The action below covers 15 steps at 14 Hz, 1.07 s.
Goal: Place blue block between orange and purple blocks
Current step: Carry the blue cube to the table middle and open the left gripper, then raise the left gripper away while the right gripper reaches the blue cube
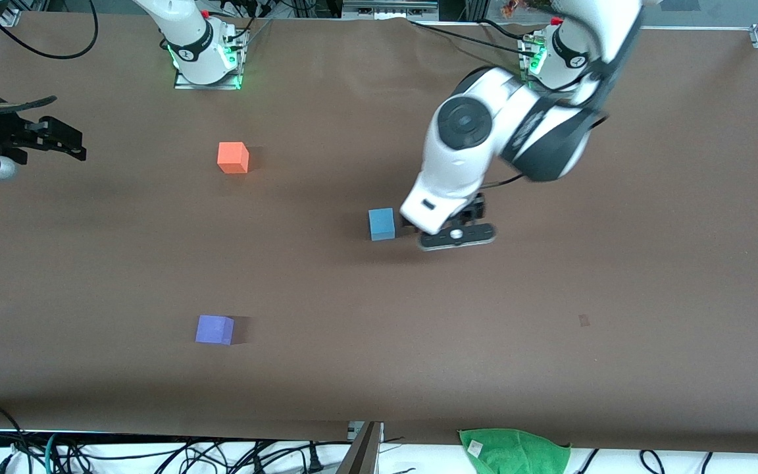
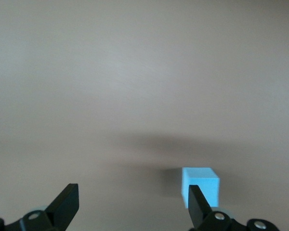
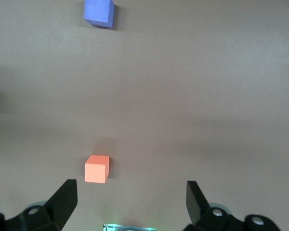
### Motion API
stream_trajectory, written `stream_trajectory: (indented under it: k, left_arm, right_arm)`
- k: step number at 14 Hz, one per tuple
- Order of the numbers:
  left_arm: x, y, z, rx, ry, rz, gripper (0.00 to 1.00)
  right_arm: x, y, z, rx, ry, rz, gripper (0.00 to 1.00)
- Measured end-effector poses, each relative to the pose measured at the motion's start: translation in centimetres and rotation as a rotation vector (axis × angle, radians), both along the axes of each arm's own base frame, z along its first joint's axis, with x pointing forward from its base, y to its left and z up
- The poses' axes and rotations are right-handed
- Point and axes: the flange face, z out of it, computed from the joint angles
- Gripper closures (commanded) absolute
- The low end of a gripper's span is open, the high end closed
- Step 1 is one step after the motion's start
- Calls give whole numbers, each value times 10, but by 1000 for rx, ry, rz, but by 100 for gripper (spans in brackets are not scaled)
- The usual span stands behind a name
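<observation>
The light blue block [image 1: 381, 224] sits near the table's middle. My left gripper [image 1: 446, 220] is high over the table just beside it, toward the left arm's end. In the left wrist view the left gripper [image 2: 132, 204] is open and empty, and the blue block [image 2: 201, 183] stands right by one fingertip [image 2: 196, 204], not between the fingers. The orange block [image 1: 233, 157] lies nearer the robots' bases. The purple block [image 1: 214, 329] lies nearer the front camera. My right gripper [image 1: 75, 145] waits open at the right arm's end of the table. The right wrist view shows the right gripper [image 3: 130, 199], the orange block [image 3: 97, 169] and the purple block [image 3: 99, 12].
A green cloth [image 1: 514, 450] lies over the table's edge nearest the front camera, with cables along that edge. The arm bases [image 1: 206, 62] stand along the table edge farthest from the front camera. Brown table surface [image 1: 550, 316] spreads around the blocks.
</observation>
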Motion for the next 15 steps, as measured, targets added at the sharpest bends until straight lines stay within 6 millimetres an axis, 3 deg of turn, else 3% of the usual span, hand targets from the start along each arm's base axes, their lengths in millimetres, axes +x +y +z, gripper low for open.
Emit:
stream_trajectory:
  k: [4,6,8,9,11,15]
  left_arm:
    - [17,99,68,43,4,3,0]
    - [24,152,90,56,24,-23,0]
    - [24,189,107,25,49,-74,0]
    - [24,205,116,2,53,-99,0]
    - [19,244,134,-47,60,-157,0]
    - [-5,322,143,-121,75,-157,0]
  right_arm:
    - [9,13,-14,0,9,22,0]
    - [13,19,-24,0,26,33,0]
    - [18,34,-38,1,43,57,0]
    - [21,51,-45,0,46,86,0]
    - [23,104,-62,-7,40,115,0]
    - [18,217,-102,-24,0,60,0]
